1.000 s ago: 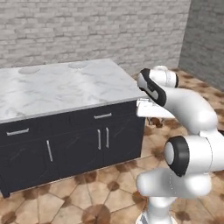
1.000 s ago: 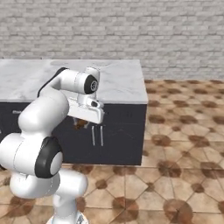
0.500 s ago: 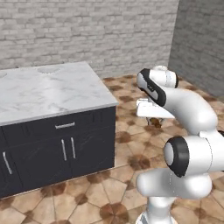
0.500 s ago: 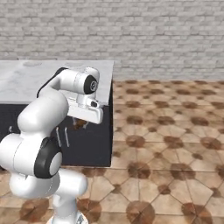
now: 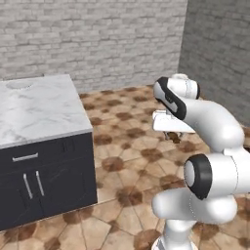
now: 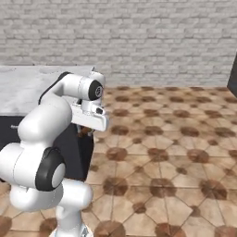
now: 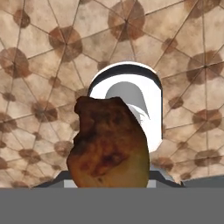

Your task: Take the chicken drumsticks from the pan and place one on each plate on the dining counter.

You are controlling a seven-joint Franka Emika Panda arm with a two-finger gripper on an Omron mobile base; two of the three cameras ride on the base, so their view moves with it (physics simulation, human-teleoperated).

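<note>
The hand view looks straight down at a brown tiled floor [image 7: 39,52], with a drumstick [image 7: 107,144] hanging close under the camera, meaty end up front. The fingertips show on either side of the meat, but their gap cannot be read directly. The piece hangs in mid-air under the hand, which suggests the jaws are closed on it at a narrow-to-middling width.

In the left base view the gripper [image 5: 172,133] sits tucked close in front of the arm, over the floor, with a small brown bit showing below the hand. The right base view shows the same hand [image 6: 89,121] held at about mid-height, above the arm's shoulder.

Farther left stands a marble-topped counter [image 5: 39,110] on dark cabinets. Pan and plates cannot be made out.

Judged step: carrying one drumstick toward a plate, the base in transit. The next move likely calls for bringing the dining counter within reach, finding a free plate, lowering over it, then opening the fingers.
</note>
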